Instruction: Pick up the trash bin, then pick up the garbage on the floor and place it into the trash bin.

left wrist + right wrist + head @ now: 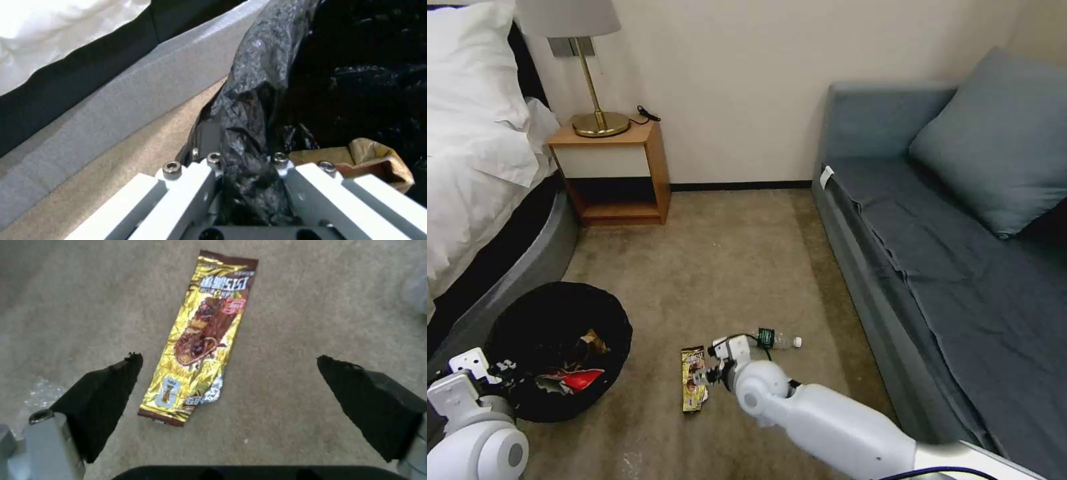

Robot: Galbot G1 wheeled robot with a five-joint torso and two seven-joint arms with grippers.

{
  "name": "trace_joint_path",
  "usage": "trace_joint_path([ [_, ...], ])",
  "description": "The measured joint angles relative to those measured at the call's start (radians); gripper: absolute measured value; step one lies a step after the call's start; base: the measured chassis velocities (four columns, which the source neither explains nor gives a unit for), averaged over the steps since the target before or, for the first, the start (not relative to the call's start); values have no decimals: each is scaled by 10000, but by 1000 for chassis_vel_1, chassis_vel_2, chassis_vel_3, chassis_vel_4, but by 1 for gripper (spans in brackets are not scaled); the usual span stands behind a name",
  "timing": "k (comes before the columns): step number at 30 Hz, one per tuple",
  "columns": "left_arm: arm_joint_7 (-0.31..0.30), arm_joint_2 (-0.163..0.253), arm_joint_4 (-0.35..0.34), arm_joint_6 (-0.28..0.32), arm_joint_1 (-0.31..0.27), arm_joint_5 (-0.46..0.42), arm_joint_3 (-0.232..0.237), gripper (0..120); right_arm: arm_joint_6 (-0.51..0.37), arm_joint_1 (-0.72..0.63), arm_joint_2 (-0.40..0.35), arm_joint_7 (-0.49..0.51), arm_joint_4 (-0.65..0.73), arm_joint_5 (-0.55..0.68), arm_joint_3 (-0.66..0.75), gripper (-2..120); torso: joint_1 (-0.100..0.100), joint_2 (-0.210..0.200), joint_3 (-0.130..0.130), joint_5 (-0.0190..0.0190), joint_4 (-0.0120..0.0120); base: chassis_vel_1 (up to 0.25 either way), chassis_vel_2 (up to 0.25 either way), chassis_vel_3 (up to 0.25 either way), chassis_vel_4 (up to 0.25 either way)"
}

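Gold-and-brown foil, the wrapper point(200, 336) lies flat on the floor point(727, 267) right under my right claw point(227, 390), which hangs spread wide above it. Its long axis runs away from my wrist, across the line between my fingers, so closing would pinch its narrow width; it sits nearer one finger than the other. My left claw point(249, 186) is clamped on the bagged rim of the trash bin point(554, 347), beside the bed point(474, 167). A small bottle point(777, 339) lies just beyond the wrapper.
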Motion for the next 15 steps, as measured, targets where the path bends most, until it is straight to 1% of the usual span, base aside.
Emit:
trace_joint_path([
  [5, 1, -65, -42, -31, 50, 13, -46, 3, 278, 192, 389, -181, -723, -91, -418, 100, 0, 0, 0, -1, 0, 0, 0, 0, 0],
  [15, 15, -114, -45, -68, 96, 11, -169, 3, 844, 251, 903, -490, -1820, -446, -1023, 100, 0, 0, 0, 0, 0, 0, 0, 0, 0],
])
